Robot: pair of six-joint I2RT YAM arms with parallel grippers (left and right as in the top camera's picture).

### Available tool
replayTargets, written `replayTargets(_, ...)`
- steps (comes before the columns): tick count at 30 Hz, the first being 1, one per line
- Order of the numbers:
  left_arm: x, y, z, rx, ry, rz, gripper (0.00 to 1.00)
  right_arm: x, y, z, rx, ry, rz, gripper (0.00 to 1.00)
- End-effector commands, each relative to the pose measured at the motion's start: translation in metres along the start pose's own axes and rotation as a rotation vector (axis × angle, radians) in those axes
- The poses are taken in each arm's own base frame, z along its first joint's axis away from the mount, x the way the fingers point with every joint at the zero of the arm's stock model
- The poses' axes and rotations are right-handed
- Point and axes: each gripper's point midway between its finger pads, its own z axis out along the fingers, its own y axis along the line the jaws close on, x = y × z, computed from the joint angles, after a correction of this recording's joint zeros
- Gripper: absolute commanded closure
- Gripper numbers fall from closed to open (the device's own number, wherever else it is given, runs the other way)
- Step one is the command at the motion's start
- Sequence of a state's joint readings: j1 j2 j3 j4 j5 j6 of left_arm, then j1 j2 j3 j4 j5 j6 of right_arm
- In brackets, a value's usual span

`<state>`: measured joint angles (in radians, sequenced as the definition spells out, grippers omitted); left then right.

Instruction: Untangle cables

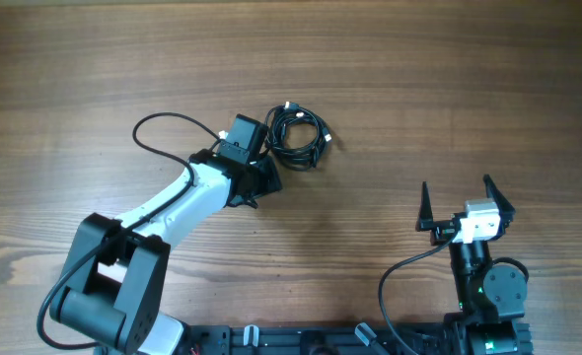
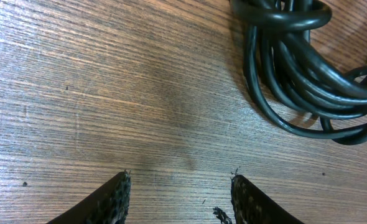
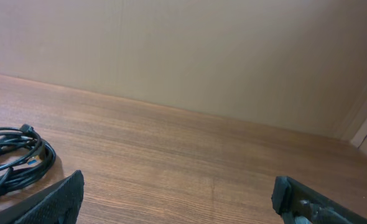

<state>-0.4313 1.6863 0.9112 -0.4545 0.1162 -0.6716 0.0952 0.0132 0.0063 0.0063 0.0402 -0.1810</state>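
Cables (image 2: 283, 17) lie in one coiled black bundle on the bench (image 1: 419, 79), near its centre. Left jaws stand apart and empty, low over bare wood just beside the coil. Right jaws stand wide apart, empty, well apart from it.

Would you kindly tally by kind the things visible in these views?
Coiled bundle of black cables: 1 (separate cords cannot be counted)
Pincers: 2, the left pincer and the right pincer
Wooden table: 1
Total: 4
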Motion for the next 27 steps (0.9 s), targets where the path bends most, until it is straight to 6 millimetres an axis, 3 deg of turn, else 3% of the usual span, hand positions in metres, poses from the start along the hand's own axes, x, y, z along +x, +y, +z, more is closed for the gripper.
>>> replayTargets(1,0.0038,0.0058,0.0057,-0.024,0.008,0.002,0.45,-0.0025,0.0011,-0.0005,-0.009,-0.013,-0.002,0.0)
replayTargets(7,0.0029,0.0065,0.0057,-0.028,0.003,0.003,0.45,-0.0025,0.0011,-0.0005,-0.009,-0.013,-0.002,0.0)
replayTargets(12,-0.0005,0.0104,0.0055,-0.051,-0.017,0.003,0.66,-0.0025,0.0011,-0.0005,-0.009,-0.013,-0.002,0.0)
replayTargets(13,-0.0005,0.0104,0.0055,-0.051,-0.017,0.003,0.77,-0.0025,0.0011,-0.0005,-0.009,-0.013,-0.002,0.0)
replayTargets(17,-0.0004,0.0105,0.0057,-0.052,-0.017,0.003,0.96,-0.0025,0.0011,-0.0005,-0.009,-0.013,-0.002,0.0)
replayTargets(27,-0.0037,0.0075,0.0058,-0.039,-0.03,0.004,0.96,-0.0025,0.0011,-0.0005,-0.009,-0.013,-0.002,0.0)
